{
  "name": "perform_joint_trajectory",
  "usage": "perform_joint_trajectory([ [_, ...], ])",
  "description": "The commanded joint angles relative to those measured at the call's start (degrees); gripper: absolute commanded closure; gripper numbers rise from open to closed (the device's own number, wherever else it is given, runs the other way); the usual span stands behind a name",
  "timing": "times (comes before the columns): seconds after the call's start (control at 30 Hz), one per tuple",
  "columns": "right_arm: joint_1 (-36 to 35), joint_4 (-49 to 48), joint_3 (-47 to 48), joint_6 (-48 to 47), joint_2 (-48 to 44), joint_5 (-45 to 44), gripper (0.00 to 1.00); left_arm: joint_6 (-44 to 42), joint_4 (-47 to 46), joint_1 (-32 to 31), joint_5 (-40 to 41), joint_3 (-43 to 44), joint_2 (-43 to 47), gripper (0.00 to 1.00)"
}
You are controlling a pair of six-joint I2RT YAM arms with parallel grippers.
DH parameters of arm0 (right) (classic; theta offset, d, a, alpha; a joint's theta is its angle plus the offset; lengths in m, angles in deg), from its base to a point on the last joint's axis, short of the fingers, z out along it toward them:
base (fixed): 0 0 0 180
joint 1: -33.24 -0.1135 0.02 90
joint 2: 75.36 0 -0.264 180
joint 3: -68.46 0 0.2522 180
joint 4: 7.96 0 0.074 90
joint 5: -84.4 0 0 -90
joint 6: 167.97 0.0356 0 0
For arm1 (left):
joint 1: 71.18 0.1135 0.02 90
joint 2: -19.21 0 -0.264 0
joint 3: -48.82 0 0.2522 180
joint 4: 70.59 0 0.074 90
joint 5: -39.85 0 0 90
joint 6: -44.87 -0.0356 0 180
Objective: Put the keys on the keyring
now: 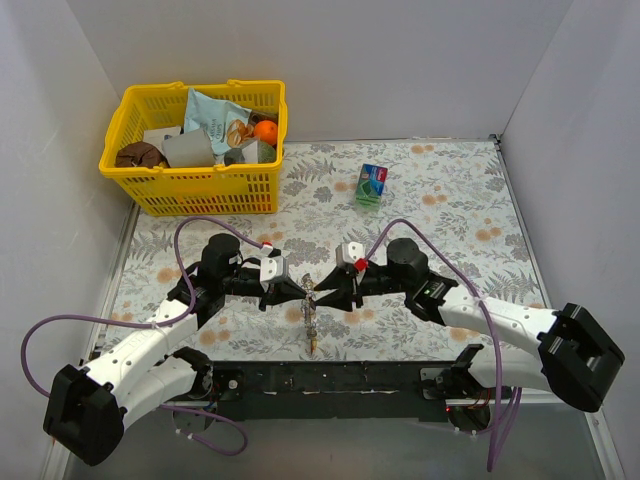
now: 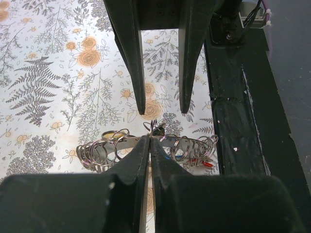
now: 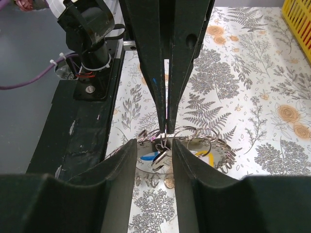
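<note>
The left end effector point(image 2: 149, 143) is pinched shut on the keyring point(image 2: 99, 154), its two fingers pressed together over the rim at the lower middle of its own wrist view. The right end effector point(image 3: 154, 143) stands partly apart. Its fingers flank a small silvery key point(image 3: 161, 158) hanging at the ring, with a gap visible on either side. The two end effectors meet tip to tip, with the ring between them.

In the top view the keyring shows only as a thin strip at the centre of the frame. It is tipped up on edge, with its long axis running from the fingertips down toward the bottom of the picture. Whether its lower rim touches the desk point(image 1: 450, 290) cannot be told.

Both wrist views show the ring's breadth instead. It stretches from side to side across the lower half of each frame, with small wire loops crowded along its rim. The left wrist view shows a blue tag point(image 2: 177, 156) and a red tag point(image 2: 206, 163) right of centre. The right wrist view shows a yellow tag point(image 3: 201, 154) among the loops. None of these tags can be made out from above.

The top view takes in the yellow basket point(image 1: 190, 195) at upper left and a small green box point(image 1: 371, 185) above centre, both well apart from the ring.
</note>
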Motion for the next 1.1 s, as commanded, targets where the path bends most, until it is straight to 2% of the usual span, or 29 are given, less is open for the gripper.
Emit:
perform_joint_trajectory([
  [0.0,-0.6,-3.8,3.1,1.8,1.6,1.7,0.6,-0.8,-2.0,-0.3,-1.8,0.9,1.4,1.0],
  [0.37,-1.3,-4.2,3.6,2.4,2.9,0.6,0.62,-0.8,-2.0,-0.2,-1.9,0.9,1.5,1.0],
  [0.6,-1.4,-2.8,4.5,2.6,4.4,0.7,0.72,-0.8,-2.0,-0.3,-1.7,0.8,2.0,1.0],
  [0.73,-1.5,-2.8,4.7,2.6,4.9,0.4,0.74,-0.8,-2.0,-0.3,-1.8,0.8,2.1,1.0],
  [0.97,-1.5,1.6,6.5,1.4,5.8,-0.2,0.97,-0.8,-2.0,-0.2,-1.4,0.6,2.2,1.0],
  [1.07,-1.5,5.0,7.3,0.4,6.1,-1.4,0.99,-0.7,-2.0,-0.3,-0.6,0.6,2.5,1.0],
])
